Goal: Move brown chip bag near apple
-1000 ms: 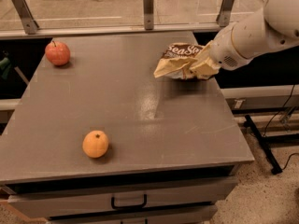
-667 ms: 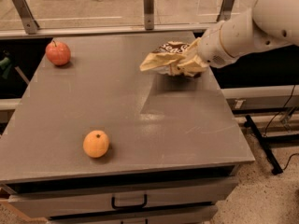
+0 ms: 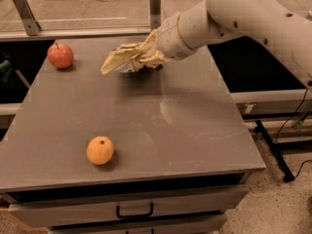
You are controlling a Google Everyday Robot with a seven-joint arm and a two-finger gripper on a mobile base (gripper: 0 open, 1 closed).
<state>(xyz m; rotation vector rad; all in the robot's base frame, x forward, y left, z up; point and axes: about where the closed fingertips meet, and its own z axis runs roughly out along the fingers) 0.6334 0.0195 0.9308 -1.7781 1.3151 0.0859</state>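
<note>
The brown chip bag (image 3: 122,60) hangs crumpled from my gripper (image 3: 152,53), its tan side showing, held just above the back middle of the grey table (image 3: 185,126). The gripper is shut on the bag's right end, and the white arm reaches in from the upper right. The apple (image 3: 60,56), red-pink with a short stem, sits at the table's back left corner, a little left of the bag's tip. The bag and the apple are apart.
A round orange fruit (image 3: 100,150) lies near the table's front left. A drawer with a black handle (image 3: 134,212) is under the front edge. A railing post (image 3: 155,4) stands behind the table. Cables lie on the floor at right.
My gripper has carried the chip bag leftward along the back of the table, closer to the apple. The apple and the orange fruit have not moved.
</note>
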